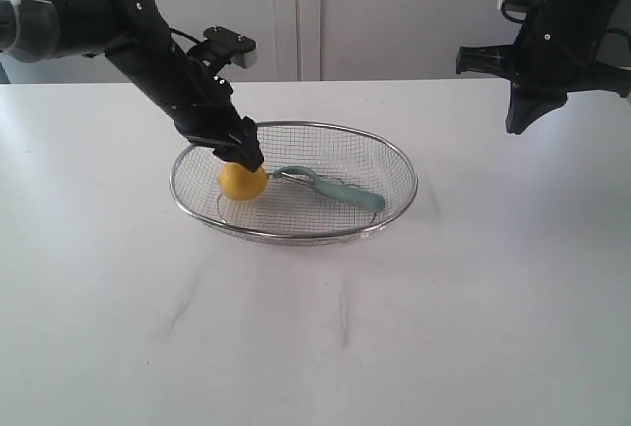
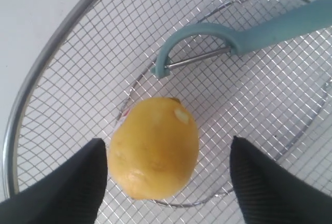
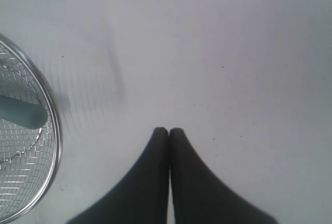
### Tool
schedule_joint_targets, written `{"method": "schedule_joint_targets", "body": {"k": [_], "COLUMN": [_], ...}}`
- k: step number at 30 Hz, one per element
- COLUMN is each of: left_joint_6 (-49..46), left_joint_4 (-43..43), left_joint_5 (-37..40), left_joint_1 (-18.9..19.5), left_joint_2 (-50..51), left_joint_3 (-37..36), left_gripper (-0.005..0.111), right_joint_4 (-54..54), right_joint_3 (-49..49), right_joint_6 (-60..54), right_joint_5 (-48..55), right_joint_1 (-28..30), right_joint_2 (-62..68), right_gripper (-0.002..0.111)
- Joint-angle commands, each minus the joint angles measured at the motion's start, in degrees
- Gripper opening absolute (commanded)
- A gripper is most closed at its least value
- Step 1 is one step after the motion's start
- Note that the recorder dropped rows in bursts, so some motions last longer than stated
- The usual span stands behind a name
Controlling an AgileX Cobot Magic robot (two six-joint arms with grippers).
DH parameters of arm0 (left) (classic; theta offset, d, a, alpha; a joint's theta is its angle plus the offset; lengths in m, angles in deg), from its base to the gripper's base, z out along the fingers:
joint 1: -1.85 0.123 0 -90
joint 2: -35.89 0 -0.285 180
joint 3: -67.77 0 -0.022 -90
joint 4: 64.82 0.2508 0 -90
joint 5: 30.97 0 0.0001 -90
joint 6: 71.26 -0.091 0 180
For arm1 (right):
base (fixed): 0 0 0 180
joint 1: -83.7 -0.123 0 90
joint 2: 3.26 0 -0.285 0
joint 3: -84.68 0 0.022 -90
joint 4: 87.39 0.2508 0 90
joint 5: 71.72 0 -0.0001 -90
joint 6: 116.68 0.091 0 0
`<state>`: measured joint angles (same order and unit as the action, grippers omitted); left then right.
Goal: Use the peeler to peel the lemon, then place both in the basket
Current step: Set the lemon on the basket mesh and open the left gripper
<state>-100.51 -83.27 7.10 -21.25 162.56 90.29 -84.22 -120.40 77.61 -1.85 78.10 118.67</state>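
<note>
Left fingers (image 2: 62, 193) spread around the lemon (image 2: 154, 148), maybe grazing it, tips visible in exterior view; right fingers (image 3: 150, 182) clenched.

peeler (image 2: 244, 40) handle cropped, basket (image 2: 49, 52) rim — cut off

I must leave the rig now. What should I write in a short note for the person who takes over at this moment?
Left hand: open, one finger on each side of the lemon, not clamping it.
Right hand: shut, empty, above the table outside the basket.
Lemon and peeler lie in the basket, near each other but apart.
Done: both are in the basket.
Left: check the peeling, since the skin looks mostly whole with one small pale mark; lift the left hand away.
</note>
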Motion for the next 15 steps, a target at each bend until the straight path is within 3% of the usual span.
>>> {"method": "schedule_joint_targets", "body": {"k": [1, 8, 15], "left_joint_6": [2.0, 4.4, 7.0], "left_joint_4": [-0.4, -0.4, -0.7], "left_joint_5": [2.7, 5.2, 10.6], "left_joint_1": [0.1, 0.1, 0.1], "left_joint_2": [-2.3, -3.3, -4.5], "left_joint_3": [0.3, 0.3, 0.3], "left_gripper": [0.07, 0.066, 0.024], "right_joint_4": [-0.4, -0.4, -0.4], "right_joint_3": [-0.5, -0.5, -0.5], "right_joint_6": [0.1, 0.1, 0.1], "right_joint_5": [0.1, 0.1, 0.1], "right_joint_1": [0.4, 0.4, 0.4], "right_joint_2": [-0.5, -0.5, -0.5], "right_gripper": [0.0, 0.0, 0.0]}}
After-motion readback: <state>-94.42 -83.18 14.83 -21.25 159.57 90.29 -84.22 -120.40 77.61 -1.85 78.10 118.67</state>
